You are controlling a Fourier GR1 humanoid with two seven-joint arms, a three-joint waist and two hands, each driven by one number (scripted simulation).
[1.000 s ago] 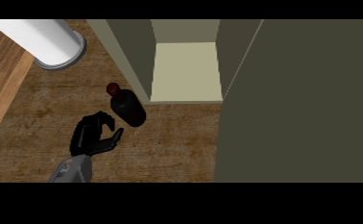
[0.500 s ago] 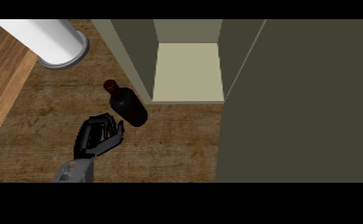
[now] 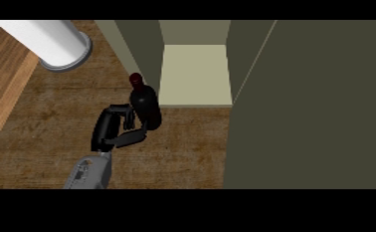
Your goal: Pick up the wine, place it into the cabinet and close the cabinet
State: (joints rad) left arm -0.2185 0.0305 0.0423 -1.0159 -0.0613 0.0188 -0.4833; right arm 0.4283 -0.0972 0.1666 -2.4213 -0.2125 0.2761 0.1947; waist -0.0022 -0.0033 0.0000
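The wine bottle [image 3: 147, 107], dark with a red cap, stands on the wooden counter [image 3: 51, 121] right at the front left corner of the open cabinet [image 3: 195, 76]. My left hand [image 3: 116, 129] is at its left side. The fingers curl against the bottle's side and the thumb reaches its lower side near the base. The cabinet's pale shelf holds nothing. Its dark olive door [image 3: 301, 111] stands open and fills the right of the view. My right hand does not show.
A tall white cylinder [image 3: 51, 42] stands at the back left of the counter. The counter's left edge runs diagonally past it at the far left. The cabinet's left wall [image 3: 140, 47] rises just behind the bottle.
My left hand has moved up and right onto the bottle and its fingers have curled round it. The bottle has shifted to the right, closer to the cabinet's shelf edge.
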